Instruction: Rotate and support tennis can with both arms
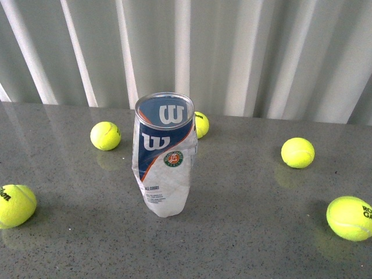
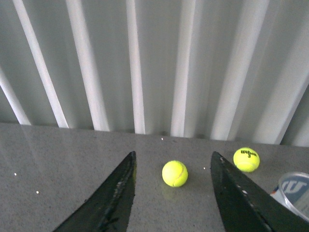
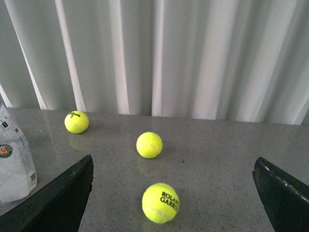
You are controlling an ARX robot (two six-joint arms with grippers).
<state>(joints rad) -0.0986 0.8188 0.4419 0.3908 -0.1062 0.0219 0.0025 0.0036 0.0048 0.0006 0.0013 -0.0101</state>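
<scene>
Front view: tennis can (image 1: 164, 152) stands upright mid-table (image 1: 244, 232), long axis vertical, lid end up; neither of my arms in shot. Clear tube, navy-white Wilson label, W logo, round emblem.

Left wrist view: my left end effector (image 2: 172, 193) released, empty; can rim (image 2: 293, 189) lies to its right, near.

Right wrist view: my right end effector (image 3: 174, 195) wide open, empty; can (image 3: 13, 162) to its left. Can't tell which arm's nearer.
</scene>
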